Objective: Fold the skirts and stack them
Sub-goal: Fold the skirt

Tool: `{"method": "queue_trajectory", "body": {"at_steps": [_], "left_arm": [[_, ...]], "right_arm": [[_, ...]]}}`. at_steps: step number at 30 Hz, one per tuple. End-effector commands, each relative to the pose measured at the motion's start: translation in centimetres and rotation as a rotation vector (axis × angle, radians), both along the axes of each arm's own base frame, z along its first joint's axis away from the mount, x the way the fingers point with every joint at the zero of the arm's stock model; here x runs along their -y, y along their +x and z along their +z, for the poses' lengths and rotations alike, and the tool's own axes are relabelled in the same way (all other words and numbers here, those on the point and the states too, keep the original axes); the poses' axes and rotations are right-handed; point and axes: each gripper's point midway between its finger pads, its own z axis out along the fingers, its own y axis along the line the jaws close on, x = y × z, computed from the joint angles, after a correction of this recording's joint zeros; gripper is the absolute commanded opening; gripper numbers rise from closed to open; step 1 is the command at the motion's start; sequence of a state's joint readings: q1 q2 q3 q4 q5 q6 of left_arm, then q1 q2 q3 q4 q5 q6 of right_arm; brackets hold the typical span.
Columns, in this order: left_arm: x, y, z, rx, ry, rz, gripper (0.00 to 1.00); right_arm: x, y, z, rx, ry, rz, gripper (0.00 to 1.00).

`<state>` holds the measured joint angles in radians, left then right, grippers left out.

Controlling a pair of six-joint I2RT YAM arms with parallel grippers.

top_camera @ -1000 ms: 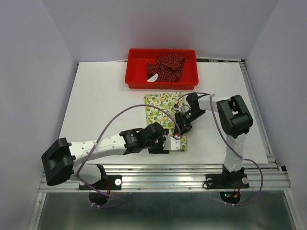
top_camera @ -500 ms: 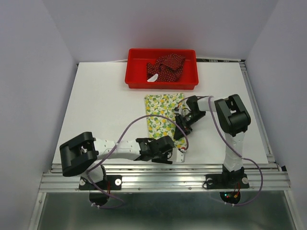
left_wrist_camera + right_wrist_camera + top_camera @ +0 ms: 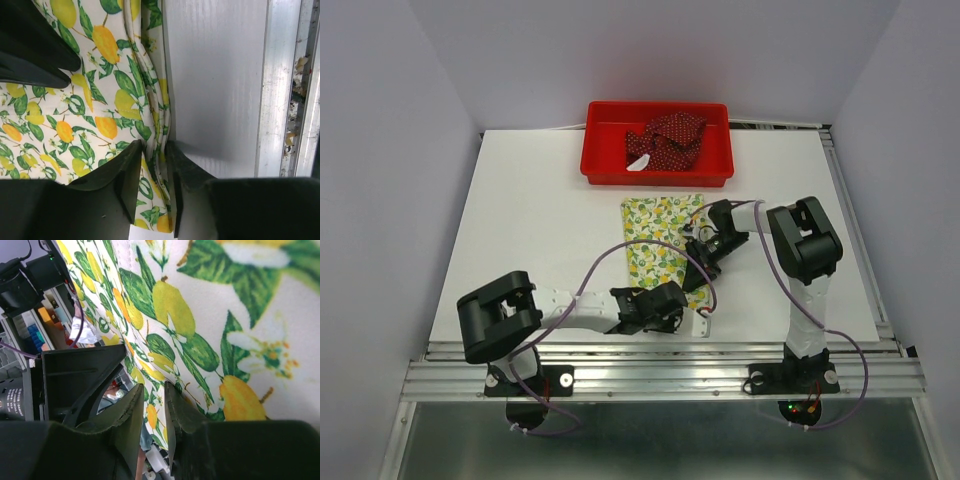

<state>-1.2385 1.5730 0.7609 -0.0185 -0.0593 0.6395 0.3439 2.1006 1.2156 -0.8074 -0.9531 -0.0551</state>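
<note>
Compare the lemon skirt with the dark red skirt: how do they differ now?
The lemon skirt lies spread on the table; the dark red skirt sits crumpled in the red tray. The left gripper is closing on the lemon skirt's edge and the right gripper rests on the skirt; nothing touches the dark red skirt. Both are patterned cloth.

Open room lay along the tabletop's [image 3: 520, 220] left edge up to the far-left corner, and along the right edge. The red tray [image 3: 620, 175] blocked the middle of the far edge. Toward the near edge, the left gripper [image 3: 154, 147] and right gripper [image 3: 154, 390], the first closing on the lemon skirt's edge and the second resting on the skirt, crowded the middle, cables [image 3: 600, 262] looping above.
</note>
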Motion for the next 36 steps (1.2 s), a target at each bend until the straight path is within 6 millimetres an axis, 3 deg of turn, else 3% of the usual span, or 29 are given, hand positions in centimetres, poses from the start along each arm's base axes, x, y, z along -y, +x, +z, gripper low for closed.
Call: {"method": "queue_trajectory", "body": {"at_steps": [1,5,8,10,17,20,22,23,29,32,34,36], "left_arm": [[-4.4,-2.3,-4.5,-0.145,0.184,-0.034,0.35],[-4.0,-2.2,-3.6,-0.164,0.166,-0.033,0.29],[-3.1,-2.6,-2.0,-0.202,0.136,-0.053,0.15],[-3.3,-3.0,-0.9,-0.228,0.129,-0.06,0.01],[-2.6,-4.7,2.9,-0.327,0.081,-0.093,0.0],[-2.2,-5.4,4.0,-0.359,0.058,-0.1,0.0],[-2.1,-5.6,4.6,-0.375,0.053,-0.097,0.0],[-2.1,-5.7,4.8,-0.389,0.045,-0.101,0.0],[-1.8,-5.8,6.6,-0.418,0.011,-0.105,0.0],[-1.8,-5.7,6.9,-0.424,0.006,-0.109,0.0],[-1.9,-5.4,7.2,-0.433,0.004,-0.099,0.0],[-1.6,-4.7,8.0,-0.448,-0.022,-0.088,0.0]], "right_arm": [[1.0,0.2,-2.0,0.07,-0.088,0.024,0.29],[0.8,0.5,-1.6,0.089,-0.075,0.022,0.29],[0.5,1.2,-0.7,0.128,-0.056,0.023,0.29],[0.2,2.1,0.3,0.169,-0.042,0.02,0.3],[-2.9,9.1,7.3,0.427,0.086,-0.03,0.4],[-4.6,12.0,9.1,0.463,0.143,-0.086,0.42],[-5.5,13.1,8.9,0.431,0.173,-0.11,0.42],[-6.6,13.7,9.7,0.427,0.219,-0.119,0.42],[-10.8,14.2,8.4,0.428,0.297,-0.129,0.43],[-11.7,14.4,7.1,0.406,0.324,-0.149,0.43],[-12.3,14.2,4.9,0.392,0.326,-0.14,0.43],[-12.9,12.2,1.7,0.337,0.281,-0.099,0.42]]}}
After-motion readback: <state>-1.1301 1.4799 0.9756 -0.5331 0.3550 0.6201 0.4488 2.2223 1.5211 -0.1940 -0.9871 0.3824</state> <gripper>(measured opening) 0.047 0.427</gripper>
